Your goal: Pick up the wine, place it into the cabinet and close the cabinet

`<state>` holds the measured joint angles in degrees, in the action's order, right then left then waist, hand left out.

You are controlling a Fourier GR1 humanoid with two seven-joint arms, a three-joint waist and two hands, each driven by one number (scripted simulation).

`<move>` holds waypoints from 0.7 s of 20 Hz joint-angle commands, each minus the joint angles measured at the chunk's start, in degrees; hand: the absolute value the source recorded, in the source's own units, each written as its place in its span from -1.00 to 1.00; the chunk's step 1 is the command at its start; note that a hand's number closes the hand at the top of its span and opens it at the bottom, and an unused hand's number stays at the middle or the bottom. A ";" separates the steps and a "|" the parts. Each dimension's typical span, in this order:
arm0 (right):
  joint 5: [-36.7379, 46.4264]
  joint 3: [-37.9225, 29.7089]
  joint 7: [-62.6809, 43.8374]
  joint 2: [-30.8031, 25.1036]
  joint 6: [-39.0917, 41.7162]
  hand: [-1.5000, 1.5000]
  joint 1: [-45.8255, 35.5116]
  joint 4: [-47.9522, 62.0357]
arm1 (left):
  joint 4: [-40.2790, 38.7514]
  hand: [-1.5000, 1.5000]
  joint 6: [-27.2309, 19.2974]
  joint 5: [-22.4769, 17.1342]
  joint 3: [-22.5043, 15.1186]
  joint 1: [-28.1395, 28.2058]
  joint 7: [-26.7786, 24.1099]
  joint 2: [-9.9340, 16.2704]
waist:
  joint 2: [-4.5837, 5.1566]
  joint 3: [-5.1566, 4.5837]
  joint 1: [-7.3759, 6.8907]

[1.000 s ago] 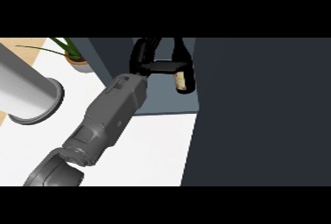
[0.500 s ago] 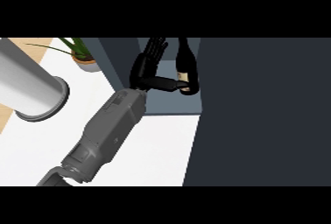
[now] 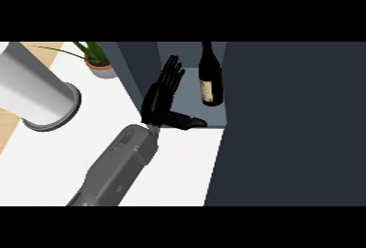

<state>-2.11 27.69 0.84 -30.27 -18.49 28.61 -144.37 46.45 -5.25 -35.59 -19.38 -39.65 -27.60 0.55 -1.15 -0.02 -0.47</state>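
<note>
Head view, steep down onto white tabletop (image 3: 64, 164).

Wine bottle (image 3: 208, 77) stands inside the open cabinet (image 3: 178, 53), on its grey floor, to the right of the robot hand (image 3: 160, 99) and apart from it; a strip of cabinet floor shows between fingers and glass. Nothing grips the bottle.

Only one forearm shows, rising from the lower edge toward the cabinet mouth; which arm it is cannot be told from this view alone. Robot hand open: fingers (image 3: 170, 72) straight, together, pointing up into the cabinet; thumb (image 3: 187, 121) stuck out to the right, its tip below the bottle's base near the cabinet's front edge.

Bottle's long axis runs nearly straight up-down in view: neck toward the top edge, base toward the cabinet's front. Pale label (image 3: 208, 92) on lower body.

Edges: cabinet's left wall (image 3: 129, 77) just beside the fingers on their left. Large dark panel (image 3: 293, 126), likely the cabinet door, fills the right side, its edge just right of the bottle. Bottle sits in the narrow gap between hand and that panel.

Left, well apart: grey cylinder (image 3: 36, 92) standing upright on the tabletop, potted plant (image 3: 97, 60) near the cabinet's left wall. Bare tabletop left of the forearm.
</note>
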 commanded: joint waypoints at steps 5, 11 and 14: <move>-1.08 1.22 -3.35 -0.96 -0.33 -1.00 4.20 -10.95 | 21.37 -1.00 -3.37 1.13 -5.58 16.35 5.26 2.80 | 0.26 0.03 -0.17; -3.54 -4.26 -7.98 -2.83 0.30 -1.00 -1.13 -11.29 | 32.97 -1.00 -3.48 1.61 -8.49 26.98 6.18 5.21 | 0.81 0.00 -0.25; -2.80 -3.69 -7.91 -4.36 1.72 -1.00 0.88 -12.77 | 33.96 -1.00 0.58 -0.48 -5.76 31.10 3.62 8.13 | 0.87 -0.02 0.49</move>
<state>-2.05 25.05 -0.75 -32.52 -17.80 26.93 -144.50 75.88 -7.56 -34.71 -26.21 -13.63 -23.56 5.66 -0.53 -0.04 -0.33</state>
